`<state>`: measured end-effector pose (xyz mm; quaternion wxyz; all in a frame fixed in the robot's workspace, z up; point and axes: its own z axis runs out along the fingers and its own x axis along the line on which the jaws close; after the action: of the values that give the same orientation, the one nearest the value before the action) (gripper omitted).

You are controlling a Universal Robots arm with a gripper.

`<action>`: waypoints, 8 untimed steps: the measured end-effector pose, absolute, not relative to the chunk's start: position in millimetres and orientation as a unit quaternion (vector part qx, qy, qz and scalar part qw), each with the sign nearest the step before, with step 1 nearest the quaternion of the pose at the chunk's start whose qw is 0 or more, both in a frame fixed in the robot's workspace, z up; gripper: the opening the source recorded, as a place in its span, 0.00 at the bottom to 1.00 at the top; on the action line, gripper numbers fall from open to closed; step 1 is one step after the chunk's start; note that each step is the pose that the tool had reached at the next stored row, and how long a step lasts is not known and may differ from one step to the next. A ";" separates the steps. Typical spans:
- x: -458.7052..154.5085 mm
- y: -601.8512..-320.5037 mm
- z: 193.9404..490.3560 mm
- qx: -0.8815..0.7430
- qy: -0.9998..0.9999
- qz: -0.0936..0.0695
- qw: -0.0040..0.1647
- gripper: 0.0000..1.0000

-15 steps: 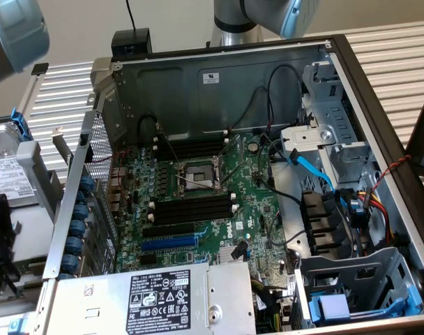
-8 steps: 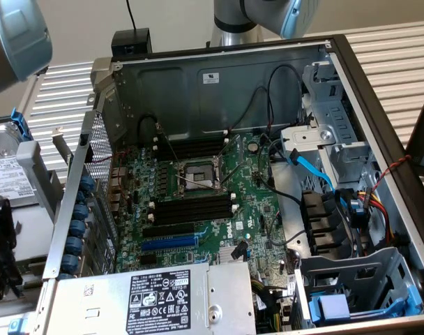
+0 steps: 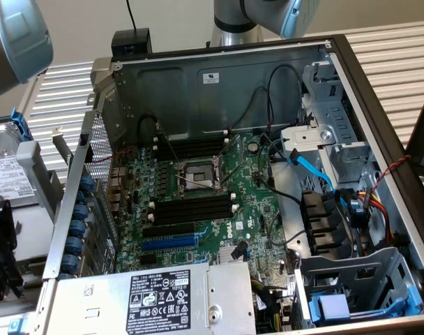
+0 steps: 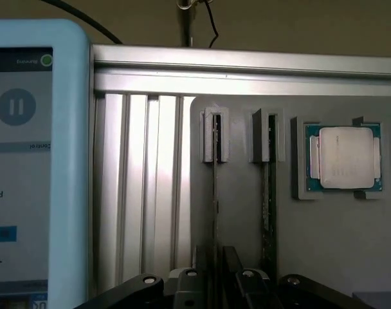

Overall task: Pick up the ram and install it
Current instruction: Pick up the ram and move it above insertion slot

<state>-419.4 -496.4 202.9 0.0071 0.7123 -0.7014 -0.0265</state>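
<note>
Two edge-on ram sticks [image 4: 215, 193] directly ahead of the hand [image 4: 215, 283], open gap between them, tablet [image 4: 28, 161] alongside.

You see a green motherboard [image 3: 198, 188] inside the grey metal case [image 3: 219, 80], carrying black memory slots [image 3: 191, 208] and one blue slot [image 3: 169, 243]. A light-blue cable [image 3: 313, 169] runs past red, yellow and black wires [image 3: 376, 201]. The power supply [image 3: 149, 296] is silver with a black label printed in white. In the wrist view, you find a silver processor [image 4: 345, 156] edged in green sitting in a grey holder [image 4: 298, 193], two dark-edged ram [image 4: 215, 193] sticks standing in it, a pale-blue-framed tablet [image 4: 28, 161], and the black claw [image 4: 215, 283].
</note>
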 end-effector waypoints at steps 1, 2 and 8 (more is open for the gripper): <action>-419.4 -496.4 202.8 0.712 -0.701 -0.027 0.007 0.25; -419.4 -496.4 202.9 0.712 -0.701 -0.027 0.007 0.25; -419.4 -496.4 202.9 0.712 -0.701 -0.027 0.007 0.25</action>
<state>-419.4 -496.4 202.9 0.0071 0.7123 -0.7014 -0.0265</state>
